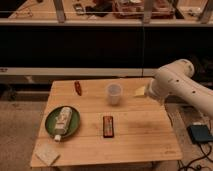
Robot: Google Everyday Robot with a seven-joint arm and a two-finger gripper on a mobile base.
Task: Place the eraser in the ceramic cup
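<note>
Wooden table [142, 137] in front of dark shelving, dim light. White robot arm [181, 85] enters from view-right. The gripper [148, 92] is at its tip, over the table's far right corner, mostly masked by the arm body. Whether it is open or closed: cannot tell. Nothing of the task is in it. A small yellow patch [139, 91] sits right against it on the view-left side; it could be a loose item or part of the tool.

- ceramic cup [114, 93]: upright, near the gripper, to its view-left. No eraser in it.
- eraser [108, 126]: flat on the table, label up, down-left of the gripper toward the camera. It lies in front of the cup, apart from it, with no contact from the gripper.
- red oblong item [78, 88]: past the cup, further view-left of the gripper.
- green plate [49, 120] with a bottle [62, 121] lying on it: well apart, far view-left.
- beige pad [47, 154]: near-left corner, farthest from the gripper.

Progress, as judged: effectively zero. The eraser is ungrasped and the cup has not received it. Still to do: reach over the eraser, grip it, lift, carry it above the cup mouth, release.
</note>
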